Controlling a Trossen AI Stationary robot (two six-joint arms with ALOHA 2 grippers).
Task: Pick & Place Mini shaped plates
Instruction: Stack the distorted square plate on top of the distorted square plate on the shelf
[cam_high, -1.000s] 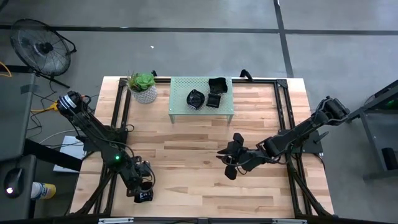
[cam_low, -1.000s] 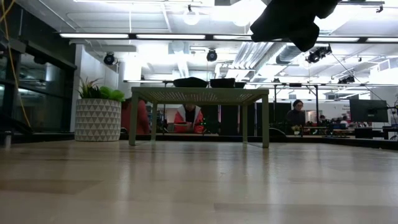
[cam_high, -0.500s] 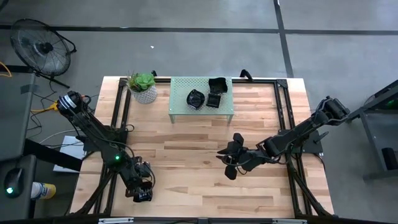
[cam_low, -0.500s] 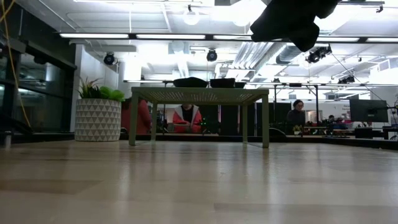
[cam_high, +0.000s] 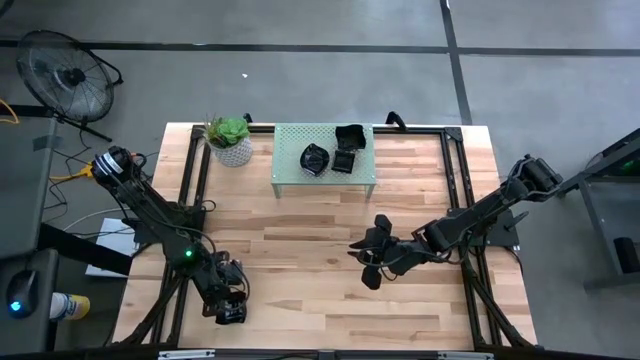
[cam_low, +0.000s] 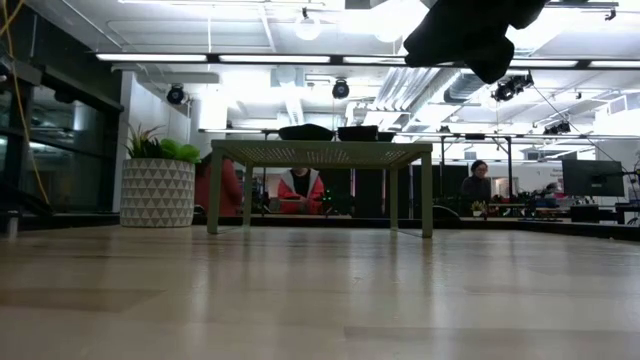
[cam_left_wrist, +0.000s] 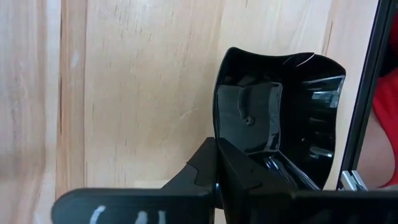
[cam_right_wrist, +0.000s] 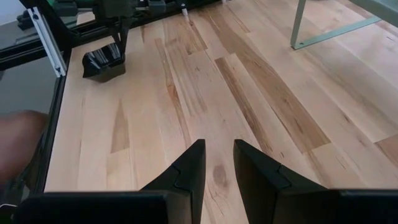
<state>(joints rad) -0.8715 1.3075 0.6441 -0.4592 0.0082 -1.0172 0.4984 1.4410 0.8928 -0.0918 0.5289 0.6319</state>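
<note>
My left gripper (cam_high: 230, 308) is at the table's near left corner, shut on a glossy black wavy-rimmed dish (cam_left_wrist: 280, 112), which also shows in the right wrist view (cam_right_wrist: 102, 62) beside the table's black frame rail. Three more black dishes (cam_high: 315, 158) (cam_high: 350, 135) (cam_high: 343, 163) lie on a small green stand (cam_high: 290, 150) at the far middle; in the low view their rims (cam_low: 305, 131) show above the stand top. My right gripper (cam_high: 368, 262) (cam_right_wrist: 217, 162) hovers open above the table's middle, touching nothing. My left gripper holds the dish by its side wall (cam_left_wrist: 219, 127), one finger (cam_left_wrist: 205, 162) outside the wall and the other inside the hollow. The fingers come from above, pointing down. The dish looks to sit low on the wooden top (cam_right_wrist: 99, 73); lifted or resting, I cannot tell.
A white-potted green plant (cam_high: 232, 140) (cam_low: 158, 185) stands at the far left, beside the green stand (cam_low: 320, 152). Black frame rails (cam_high: 190, 200) run along the table's left and right sides. Bare wood lies between the arms. People sit in the room beyond (cam_low: 300, 190).
</note>
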